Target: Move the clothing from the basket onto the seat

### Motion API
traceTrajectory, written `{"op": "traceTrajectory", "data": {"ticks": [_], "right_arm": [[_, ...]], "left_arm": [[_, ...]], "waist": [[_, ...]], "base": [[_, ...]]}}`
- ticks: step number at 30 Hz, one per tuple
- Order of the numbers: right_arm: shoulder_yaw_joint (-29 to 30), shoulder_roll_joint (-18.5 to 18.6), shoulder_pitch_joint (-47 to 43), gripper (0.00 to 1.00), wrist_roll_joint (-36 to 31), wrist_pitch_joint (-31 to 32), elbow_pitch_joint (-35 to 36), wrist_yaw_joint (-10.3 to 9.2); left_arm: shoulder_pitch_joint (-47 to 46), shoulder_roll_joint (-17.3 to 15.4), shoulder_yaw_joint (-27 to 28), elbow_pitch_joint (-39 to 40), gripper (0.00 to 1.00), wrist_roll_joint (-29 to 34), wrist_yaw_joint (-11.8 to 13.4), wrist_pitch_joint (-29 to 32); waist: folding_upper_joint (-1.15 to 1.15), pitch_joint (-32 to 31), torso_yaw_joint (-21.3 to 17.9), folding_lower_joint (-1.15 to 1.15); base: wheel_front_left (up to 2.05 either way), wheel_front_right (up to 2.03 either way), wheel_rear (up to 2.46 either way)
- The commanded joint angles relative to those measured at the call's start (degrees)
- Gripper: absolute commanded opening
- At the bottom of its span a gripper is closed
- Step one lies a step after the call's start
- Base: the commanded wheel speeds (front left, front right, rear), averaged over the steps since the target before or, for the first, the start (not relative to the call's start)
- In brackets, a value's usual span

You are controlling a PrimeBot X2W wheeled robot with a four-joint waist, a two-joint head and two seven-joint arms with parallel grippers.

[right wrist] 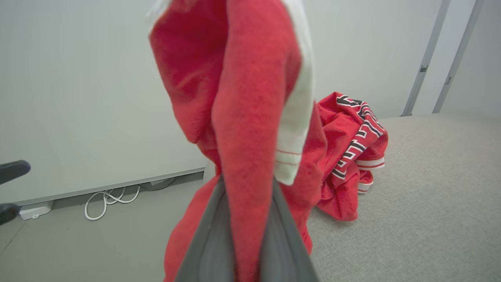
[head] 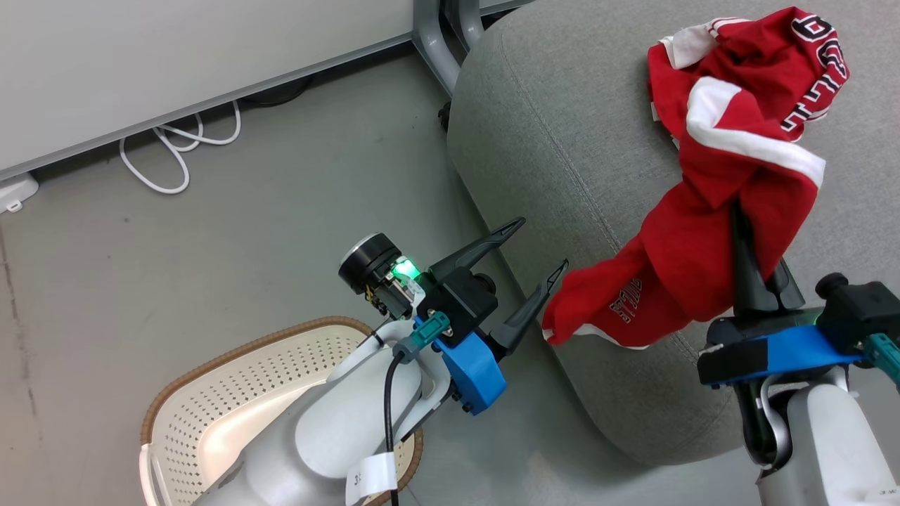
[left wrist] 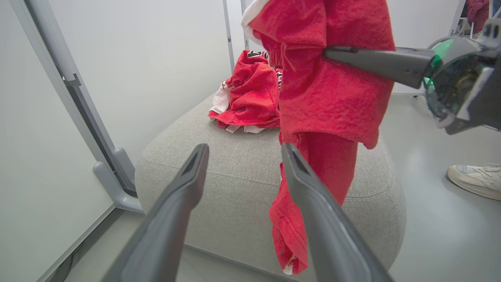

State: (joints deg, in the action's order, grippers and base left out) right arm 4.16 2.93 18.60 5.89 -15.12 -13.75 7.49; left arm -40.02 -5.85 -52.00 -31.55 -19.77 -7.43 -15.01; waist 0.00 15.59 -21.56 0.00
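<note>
Right gripper (head: pixel 740 225) pinched tight on red garment (head: pixel 703 232) mid-bunch, left gripper (head: pixel 543 244) wide open, empty; cloth looks light, limp, trails low.

White cable (head: pixel 176 151) on floor (head: pixel 281 211) nr wall (head: pixel 140 56); sneaker (left wrist: pixel 475 180) far side.

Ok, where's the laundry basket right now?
In the head view the basket sits on the floor at the lower left, partly hidden by the left forearm, left of the grey seat.
</note>
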Motion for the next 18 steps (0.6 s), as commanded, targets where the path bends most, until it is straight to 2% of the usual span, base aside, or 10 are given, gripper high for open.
{"op": "traceTrajectory", "data": {"ticks": [1, 10, 18], "right_arm": [[0.15, -0.08, -1.31, 0.00, 0.25, -0.06, 0.66, 0.01], [-0.19, -0.07, -0.50, 0.00, 0.57, -0.06, 0.99, 0.01], [-0.31, -0.07, 6.68, 0.00, -0.28, -0.06, 2.16, 0.01]], "left_arm": [[0.47, -0.10, -0.14, -0.17, 1.00, -0.39, -0.06, -0.25], [0.20, -0.57, -0.09, 0.44, 1.00, -0.82, -0.06, -0.26], [-1.36, -1.31, 0.70, 0.87, 1.00, 0.15, -0.07, -0.25]], "waist": [[0.00, -0.13, -0.05, 0.00], [0.00, -0.33, 0.26, 0.00], [0.00, 2.84, 0.77, 0.00]], "base": [[0.00, 0.00, 0.00], [0.00, 0.00, 0.00], [0.00, 0.00, 0.00]]}}
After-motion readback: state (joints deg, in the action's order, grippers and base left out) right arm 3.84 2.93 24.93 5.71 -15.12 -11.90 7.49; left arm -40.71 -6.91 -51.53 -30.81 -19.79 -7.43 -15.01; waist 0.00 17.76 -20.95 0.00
